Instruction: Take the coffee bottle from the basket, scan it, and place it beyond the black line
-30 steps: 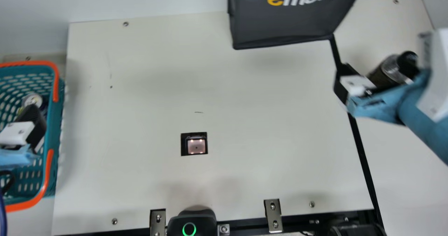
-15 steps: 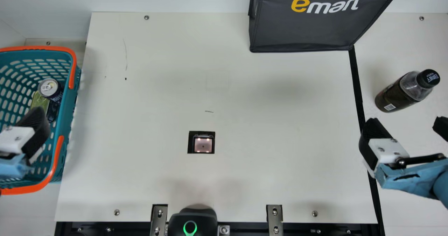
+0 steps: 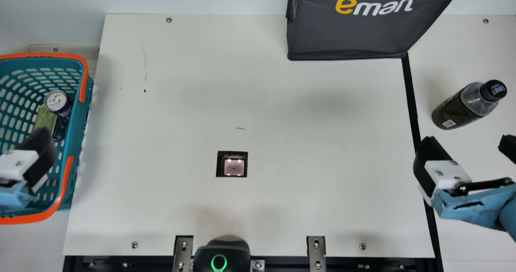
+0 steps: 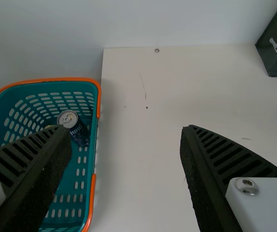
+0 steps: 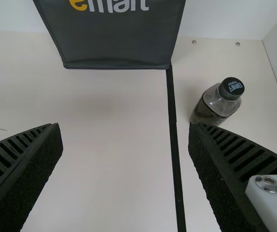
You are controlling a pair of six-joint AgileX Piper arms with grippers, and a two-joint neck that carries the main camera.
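The coffee bottle [image 3: 461,109], dark with a black cap, stands upright to the right of the black line [image 3: 411,98]. My right gripper [image 3: 469,141] is open on the near side of it, one finger over the line. In the right wrist view the bottle [image 5: 218,103] is beyond the right-hand finger of the open gripper [image 5: 124,126], untouched. My left gripper [image 3: 40,145] hangs over the teal basket [image 3: 74,131]; the left wrist view shows the gripper [image 4: 124,130] open with nothing between its fingers. The scanner window [image 3: 234,166] is set in the table.
Inside the basket are a dark can [image 3: 58,102] and a green-topped can [image 3: 45,119]. A dark grey bag [image 3: 354,30] stands at the back, by the line's far end. A black device with a green ring [image 3: 221,256] sits at the front edge.
The main camera has turned. My right gripper has drawn back from beside the bottle towards the near side, and the bottle stays standing. The left gripper has shifted slightly nearer over the basket.
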